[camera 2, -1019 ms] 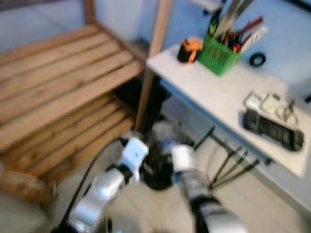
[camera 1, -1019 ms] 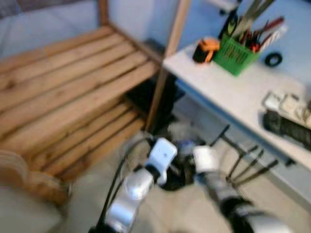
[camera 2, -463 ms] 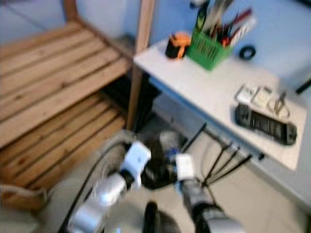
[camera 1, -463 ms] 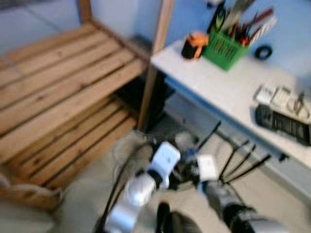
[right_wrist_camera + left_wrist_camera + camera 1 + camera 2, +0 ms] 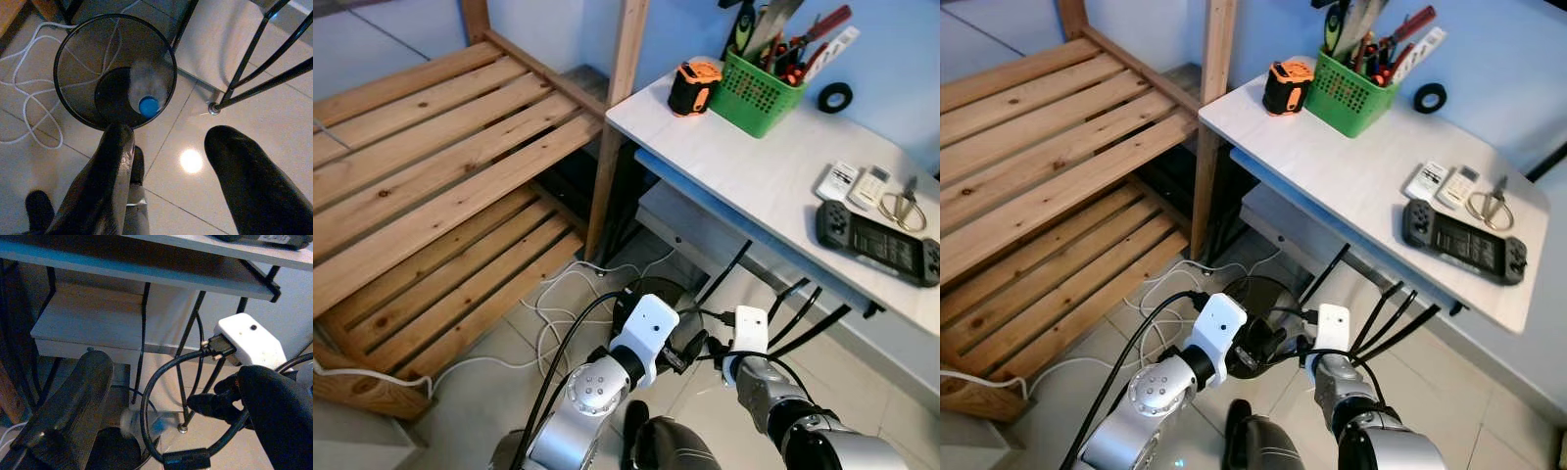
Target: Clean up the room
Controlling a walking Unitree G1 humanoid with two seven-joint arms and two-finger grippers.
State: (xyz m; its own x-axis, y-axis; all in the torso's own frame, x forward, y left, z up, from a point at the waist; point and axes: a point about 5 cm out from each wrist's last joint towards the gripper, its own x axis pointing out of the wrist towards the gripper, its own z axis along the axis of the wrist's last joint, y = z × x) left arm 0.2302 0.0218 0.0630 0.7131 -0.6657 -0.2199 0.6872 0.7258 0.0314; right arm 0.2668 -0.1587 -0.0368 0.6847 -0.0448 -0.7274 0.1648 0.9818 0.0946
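Observation:
A black mesh waste bin (image 5: 73, 58) stands on the tiled floor by the desk legs. A clear plastic bottle with a blue cap (image 5: 148, 95) lies inside it. My right gripper (image 5: 171, 134) hangs open just above the bin's near rim, nothing between its fingers (image 5: 105, 181). My left gripper (image 5: 171, 367) is open too, beside the right wrist's white box (image 5: 249, 340), with the blurred bottle (image 5: 142, 423) below. From the head, both wrists meet over the bin (image 5: 656, 290), left gripper (image 5: 683, 351) facing right gripper (image 5: 709, 348).
A slatted wooden shelf (image 5: 431, 166) fills the left. A white desk (image 5: 754, 166) carries a green tool basket (image 5: 759, 93), tape measure (image 5: 693, 88), remotes (image 5: 852, 183) and a game controller (image 5: 876, 245). Black desk legs (image 5: 803, 313) and white cables (image 5: 558, 304) lie near the bin.
The head camera has moved and the picture has sharpened. Both arms stay over the bin. The pale bottle seen between the wrists earlier now lies in the bin.

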